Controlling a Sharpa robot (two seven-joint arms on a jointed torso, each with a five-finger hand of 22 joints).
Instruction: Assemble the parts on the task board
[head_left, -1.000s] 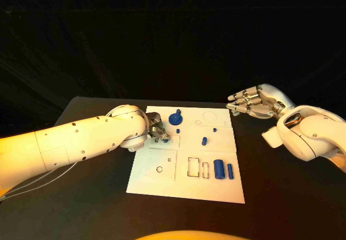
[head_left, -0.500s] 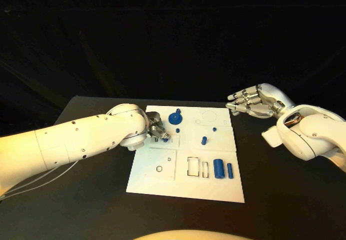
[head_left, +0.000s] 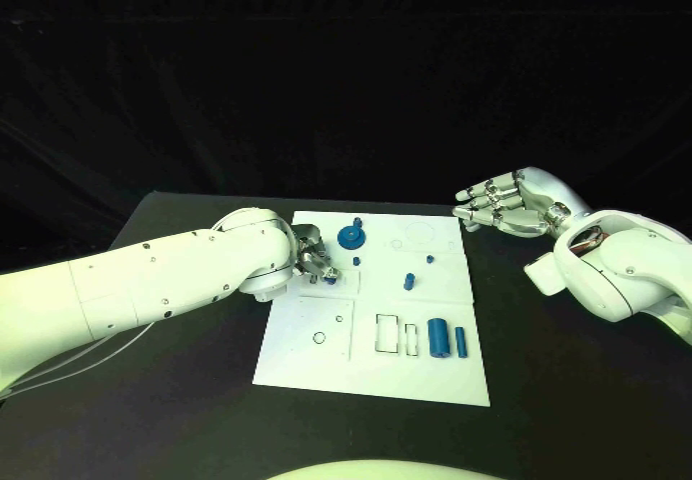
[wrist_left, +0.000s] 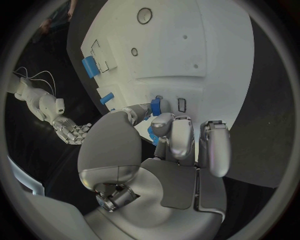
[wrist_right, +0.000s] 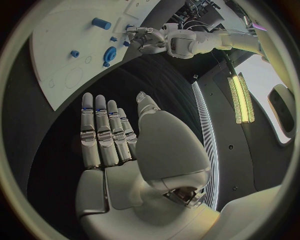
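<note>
Nothing had visibly moved since the earlier frames: both arms and the parts lay as before. At nine o'clock of the white rectangular task board (head_left: 325, 345), the silver left hand (head_left: 315, 262) held its fingertips above the plate, pinching a small blue plastic part (wrist_left: 155, 106) between thumb and fingers. At two o'clock, off the board's corner, the silver right hand (head_left: 505, 205) hung above the black table (head_left: 173, 400), partly open and holding nothing. A blue round gear-like piece (head_left: 351, 236) stood near twelve o'clock; two blue cylinders (head_left: 437, 338) lay toward five o'clock.
</note>
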